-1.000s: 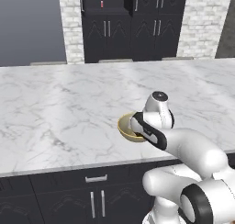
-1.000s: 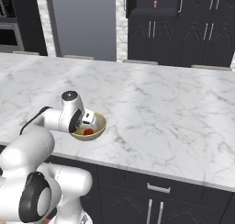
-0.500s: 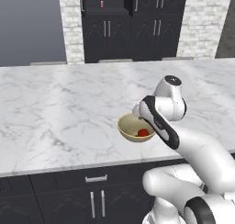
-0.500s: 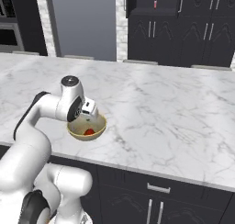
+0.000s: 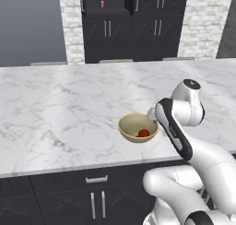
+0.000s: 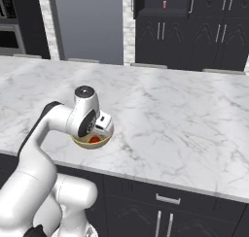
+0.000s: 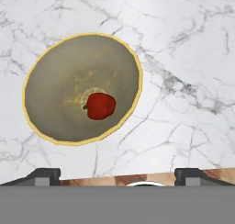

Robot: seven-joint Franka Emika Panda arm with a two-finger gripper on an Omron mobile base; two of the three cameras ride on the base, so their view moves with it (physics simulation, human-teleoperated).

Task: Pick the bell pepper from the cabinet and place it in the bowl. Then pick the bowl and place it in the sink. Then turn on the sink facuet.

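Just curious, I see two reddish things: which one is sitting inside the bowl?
The small round red pepper, lying in the yellow bowl. The slim pink bottle stands on the cabinet shelf.

The left base view looks forward and down from behind the arm's left side, over the white marble countertop [image 5: 60, 113] toward the black cabinet [image 5: 120, 26] at the far wall. The right base view faces the same way from the other side, with the arm at its lower left. Both share the countertop's near edge and the tan bowl [image 5: 133, 125] by it. The hand view looks straight down, close above the bowl [image 7: 59, 94] and its bell pepper [image 7: 100, 105]
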